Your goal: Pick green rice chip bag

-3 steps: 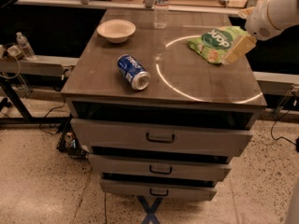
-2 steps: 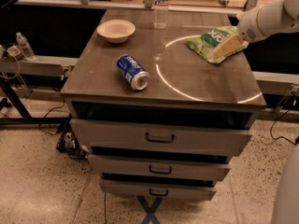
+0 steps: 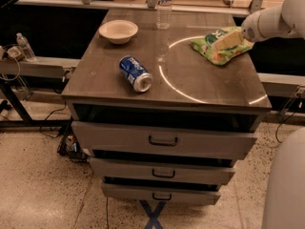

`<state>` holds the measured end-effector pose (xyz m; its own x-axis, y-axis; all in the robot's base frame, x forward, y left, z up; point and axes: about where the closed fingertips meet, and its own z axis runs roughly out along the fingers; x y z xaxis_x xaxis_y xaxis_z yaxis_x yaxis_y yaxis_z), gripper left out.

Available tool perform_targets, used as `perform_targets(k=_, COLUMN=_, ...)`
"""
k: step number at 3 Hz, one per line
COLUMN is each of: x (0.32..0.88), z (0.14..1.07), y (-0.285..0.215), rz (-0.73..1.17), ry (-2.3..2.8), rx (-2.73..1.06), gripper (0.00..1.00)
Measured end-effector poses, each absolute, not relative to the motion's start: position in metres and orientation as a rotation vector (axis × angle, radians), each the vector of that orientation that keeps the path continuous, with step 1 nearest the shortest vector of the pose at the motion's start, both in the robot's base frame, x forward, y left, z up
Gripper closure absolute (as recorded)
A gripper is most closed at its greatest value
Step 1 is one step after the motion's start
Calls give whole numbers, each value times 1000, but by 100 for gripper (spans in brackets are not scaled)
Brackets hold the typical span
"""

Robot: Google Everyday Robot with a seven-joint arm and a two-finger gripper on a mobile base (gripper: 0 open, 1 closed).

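The green rice chip bag [image 3: 213,52] lies flat near the back right corner of the grey cabinet top [image 3: 190,80], crinkly and bright green with white lettering. My gripper [image 3: 227,38] comes in from the right on a white arm [image 3: 274,20]. It rests over the middle of the bag, covering part of it. The bag's left and front edges show around the gripper.
A blue can [image 3: 136,73] lies on its side left of centre. A white bowl [image 3: 118,31] sits at the back left and a clear water bottle [image 3: 164,6] at the back middle. Below the top are three drawers [image 3: 163,140]. The right table edge is close to the bag.
My gripper has moved left, from the bag's right edge to over its middle. The bag, can and bowl have stayed in place.
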<state>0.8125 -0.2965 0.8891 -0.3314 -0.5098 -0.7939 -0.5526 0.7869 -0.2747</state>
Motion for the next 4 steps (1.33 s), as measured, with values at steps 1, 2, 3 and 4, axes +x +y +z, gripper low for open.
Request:
perform_targets(k=1, x=823, z=883, y=-317, rz=58, ry=2039, rx=-621, gripper=0)
perform_targets(k=2, x=828, z=869, y=-325, rz=108, ry=2078, rx=-504, gripper=0)
perform_targets(k=3, x=832, z=850, y=-320, rz=187, ry=2114, rx=-445, gripper=18)
perform_targets(k=4, x=829, z=837, y=-309, rz=255, ry=2142, rx=-437, gripper=41)
